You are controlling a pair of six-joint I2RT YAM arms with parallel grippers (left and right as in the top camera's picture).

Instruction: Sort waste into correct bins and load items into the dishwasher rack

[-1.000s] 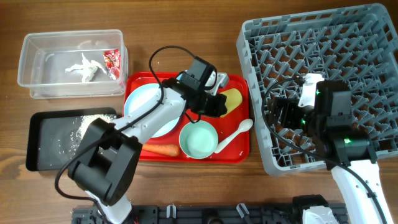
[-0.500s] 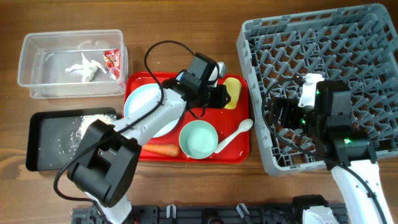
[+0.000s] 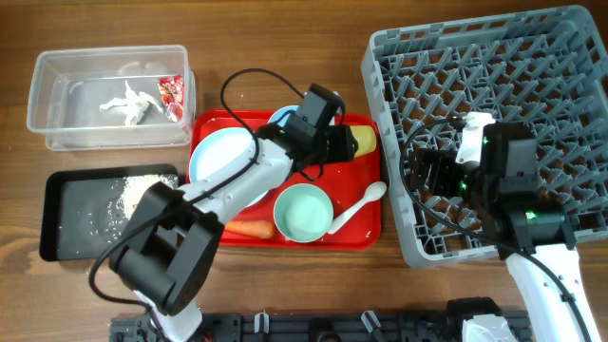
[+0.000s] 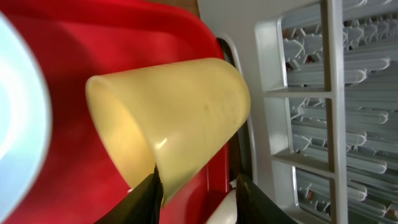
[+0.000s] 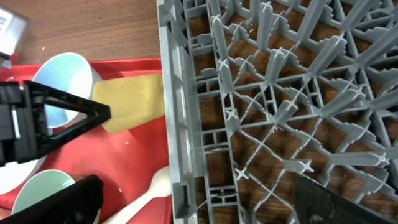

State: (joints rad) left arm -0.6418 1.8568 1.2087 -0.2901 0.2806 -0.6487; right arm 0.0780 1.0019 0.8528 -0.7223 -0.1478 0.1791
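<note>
Cup (image 4: 174, 118) lies on side at red tray (image 4: 93, 37) corner, just beside rack (image 4: 272, 62); left gripper (image 4: 196, 182) parted, cup wall at its mouth, not clamped; right gripper (image 5: 199, 186) wide, empty, over rack; we judge cup light, stiff, slick; pinch rim wall.

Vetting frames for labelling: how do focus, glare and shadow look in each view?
Overhead: sharp, evenly lit, soft shadows beside the dishwasher rack. Left wrist: yellow cup close and slightly soft, small glint near its rim. Right wrist: rack lattice crisp; right gripper fingers dark and soft-edged.
</note>
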